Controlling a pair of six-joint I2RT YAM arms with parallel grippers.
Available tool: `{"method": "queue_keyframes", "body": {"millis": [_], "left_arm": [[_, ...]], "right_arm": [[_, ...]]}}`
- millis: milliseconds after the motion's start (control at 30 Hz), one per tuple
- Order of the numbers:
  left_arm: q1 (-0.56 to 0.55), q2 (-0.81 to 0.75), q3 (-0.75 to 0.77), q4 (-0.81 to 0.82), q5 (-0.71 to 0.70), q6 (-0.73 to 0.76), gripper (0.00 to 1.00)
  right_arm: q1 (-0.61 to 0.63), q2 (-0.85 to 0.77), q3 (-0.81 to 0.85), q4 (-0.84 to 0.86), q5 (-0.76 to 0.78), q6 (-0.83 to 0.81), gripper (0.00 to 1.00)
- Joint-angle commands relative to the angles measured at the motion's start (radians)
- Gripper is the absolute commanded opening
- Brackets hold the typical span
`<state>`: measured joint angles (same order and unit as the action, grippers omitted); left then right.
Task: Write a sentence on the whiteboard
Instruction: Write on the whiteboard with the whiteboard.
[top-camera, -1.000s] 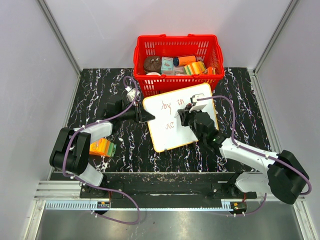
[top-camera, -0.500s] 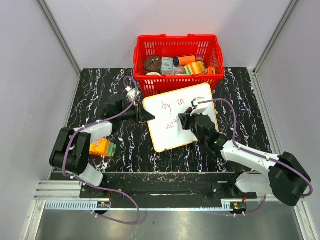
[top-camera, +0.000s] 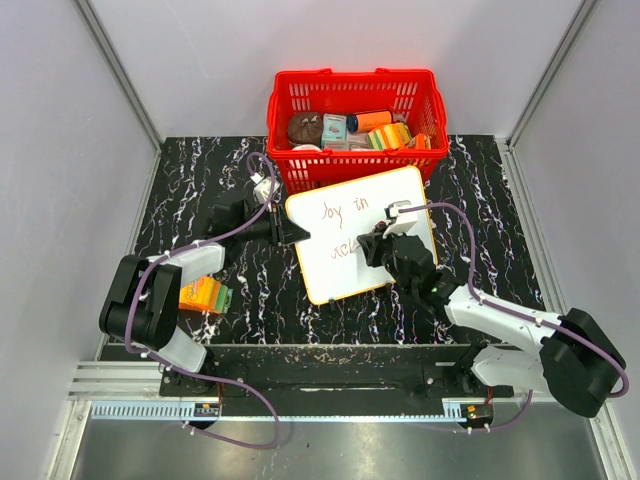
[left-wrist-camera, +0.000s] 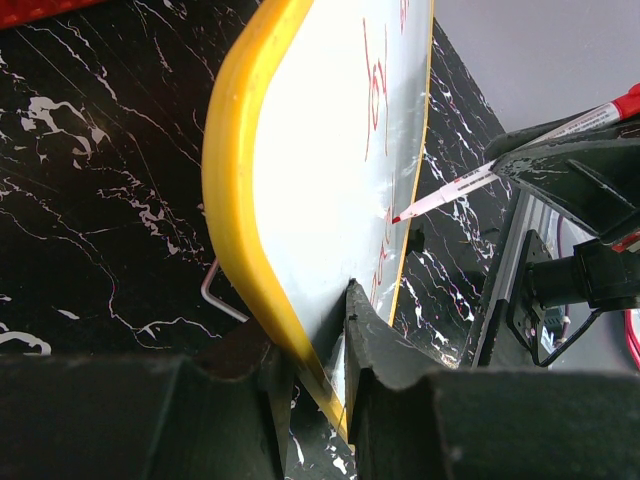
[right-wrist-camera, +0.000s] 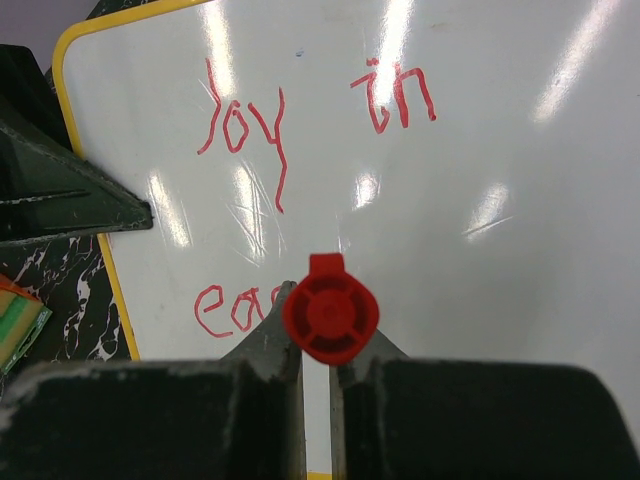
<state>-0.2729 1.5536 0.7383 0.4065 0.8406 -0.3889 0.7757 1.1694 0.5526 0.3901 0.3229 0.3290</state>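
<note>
I am in the middle of the writing step. The whiteboard (top-camera: 340, 272) sits on the counter (top-camera: 220, 180) just in front of the red basket (top-camera: 300, 100), turned a little so that one far corner points toward the basket. My left tool (top-camera: 290, 232) is closed on the yellow rim of its left edge, one finger above and one below, to keep the board from sliding. My right tool (right-wrist-camera: 315, 350) is closed around a red marker (right-wrist-camera: 330, 312), nearly shut on its thin body. In the left wrist view the tip is at the white surface, or just off it; I cannot tell which. Of the sentence (right-wrist-camera: 236, 132), the first line reads "joy in", and the second line (right-wrist-camera: 230, 308) shows only "ea" and a part of one more letter before the marker hides it. So I judge that less than half is done. The next move calls for light, even pressure, short strokes going to the right, and the same letter height as the first line. It also needs a firm left grip, because a push from the marker could turn the board.
</note>
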Motion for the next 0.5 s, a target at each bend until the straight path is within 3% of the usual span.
{"method": "queue_keyframes", "body": {"millis": [0, 467], "left_arm": [[-0.026, 0.034, -0.004, -0.071, -0.143, 0.197, 0.00], [-0.028, 0.033, -0.004, -0.071, -0.141, 0.197, 0.00]], "right_arm": [[-0.007, -0.013, -0.011, -0.019, -0.012, 0.010, 0.00], [-0.007, -0.001, 0.041, 0.000, 0.044, -0.018, 0.00]]}}
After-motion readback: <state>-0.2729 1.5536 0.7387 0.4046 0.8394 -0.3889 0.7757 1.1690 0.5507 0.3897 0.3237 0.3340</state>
